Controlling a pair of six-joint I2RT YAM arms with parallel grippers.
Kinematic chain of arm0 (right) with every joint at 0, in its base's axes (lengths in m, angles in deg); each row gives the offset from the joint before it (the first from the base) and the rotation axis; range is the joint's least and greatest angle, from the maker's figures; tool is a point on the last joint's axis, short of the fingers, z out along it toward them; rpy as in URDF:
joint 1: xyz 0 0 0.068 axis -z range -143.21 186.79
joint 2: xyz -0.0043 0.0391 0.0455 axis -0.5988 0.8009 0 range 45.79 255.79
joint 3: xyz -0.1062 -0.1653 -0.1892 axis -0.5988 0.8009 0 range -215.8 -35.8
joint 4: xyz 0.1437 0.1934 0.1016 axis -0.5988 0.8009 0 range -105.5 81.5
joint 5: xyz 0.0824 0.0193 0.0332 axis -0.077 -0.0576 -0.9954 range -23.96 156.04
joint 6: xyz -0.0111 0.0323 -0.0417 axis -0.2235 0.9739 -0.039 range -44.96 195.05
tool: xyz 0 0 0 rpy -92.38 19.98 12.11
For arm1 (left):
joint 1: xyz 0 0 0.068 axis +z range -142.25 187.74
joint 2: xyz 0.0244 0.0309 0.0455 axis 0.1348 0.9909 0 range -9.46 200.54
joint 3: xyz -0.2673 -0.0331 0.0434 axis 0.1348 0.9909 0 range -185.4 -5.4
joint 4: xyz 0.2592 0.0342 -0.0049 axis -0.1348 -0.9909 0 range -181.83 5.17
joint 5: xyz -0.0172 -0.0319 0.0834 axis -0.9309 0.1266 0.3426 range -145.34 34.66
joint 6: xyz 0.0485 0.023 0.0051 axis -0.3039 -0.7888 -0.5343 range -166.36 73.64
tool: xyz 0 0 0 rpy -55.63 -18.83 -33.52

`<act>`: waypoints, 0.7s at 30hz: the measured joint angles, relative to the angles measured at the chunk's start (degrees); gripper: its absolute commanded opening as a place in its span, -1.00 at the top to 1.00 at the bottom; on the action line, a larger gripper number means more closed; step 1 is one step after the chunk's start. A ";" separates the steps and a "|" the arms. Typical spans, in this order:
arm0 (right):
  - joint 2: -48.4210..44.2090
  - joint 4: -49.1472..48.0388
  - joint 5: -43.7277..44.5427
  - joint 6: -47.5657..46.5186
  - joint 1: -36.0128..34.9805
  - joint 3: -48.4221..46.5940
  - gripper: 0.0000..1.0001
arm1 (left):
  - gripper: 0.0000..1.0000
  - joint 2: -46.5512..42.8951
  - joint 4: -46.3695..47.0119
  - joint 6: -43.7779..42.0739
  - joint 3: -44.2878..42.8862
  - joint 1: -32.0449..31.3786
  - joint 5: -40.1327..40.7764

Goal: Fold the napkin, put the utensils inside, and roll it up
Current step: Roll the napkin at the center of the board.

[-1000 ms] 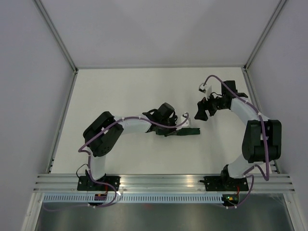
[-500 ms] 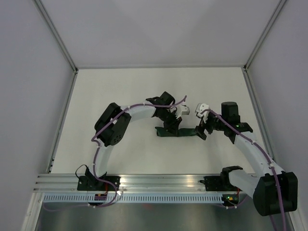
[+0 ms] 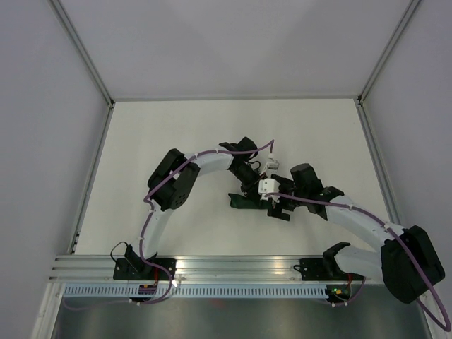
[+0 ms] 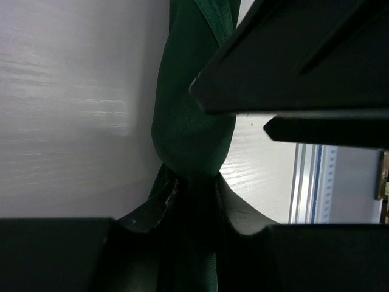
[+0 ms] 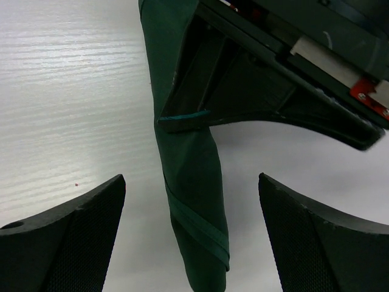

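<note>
While the napkin [image 3: 242, 203] lies rolled into a narrow dark green tube near the middle of the white counter [image 3: 176, 141], the left fingers [image 4: 152, 210] are clamped across it, pinching the cloth into a tight waist between them. The right fingers [image 5: 73, 231] stand wide apart and grip nothing, one on either side of the roll's free end, where a diagonal wrapped edge shows. Both wrists sit close together over the roll.
</note>
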 measured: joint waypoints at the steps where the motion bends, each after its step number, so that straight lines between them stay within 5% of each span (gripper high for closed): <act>1: 0.68 -0.52 0.92 -0.15 -1.03 0.04 -0.87 | 0.79 0.22 -0.39 0.17 -0.13 0.00 -0.35; 9: 6.73 -4.92 5.33 -0.59 -5.66 0.35 -0.64 | 0.70 0.98 -2.23 0.83 -1.31 0.04 -0.59; 21: 12.04 -7.67 8.24 -0.74 -6.01 0.15 0.24 | 0.21 1.22 -2.45 1.81 -2.01 0.26 0.52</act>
